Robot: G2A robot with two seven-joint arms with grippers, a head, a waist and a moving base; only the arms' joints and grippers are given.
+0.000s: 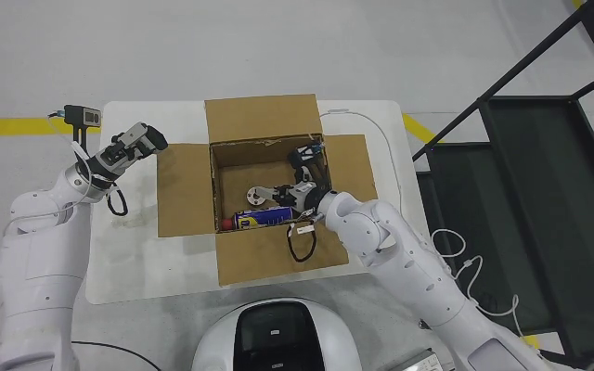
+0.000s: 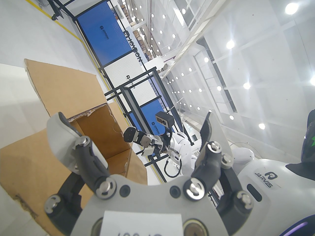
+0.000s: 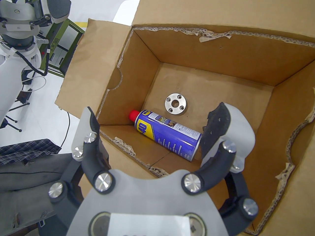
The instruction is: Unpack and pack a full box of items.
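An open cardboard box [image 1: 263, 116] stands in the middle of the white table, all flaps folded outward. On its floor lie a blue spray can with a red cap [image 1: 263, 218] [image 3: 167, 136] along the near wall and a round metal disc with holes [image 1: 256, 196] [image 3: 175, 103] just beyond it. My right gripper [image 1: 283, 195] [image 3: 155, 114] hangs open inside the box's mouth, above the can and holding nothing. My left gripper [image 1: 148, 139] [image 2: 133, 119] is open and empty, raised over the table left of the box's left flap [image 2: 27, 153].
The table [image 1: 139, 260] has bare surface left of and in front of the box. A thin white cable [image 1: 371, 125] runs along the table's right side. A black metal frame [image 1: 520, 185] stands off the table to the right.
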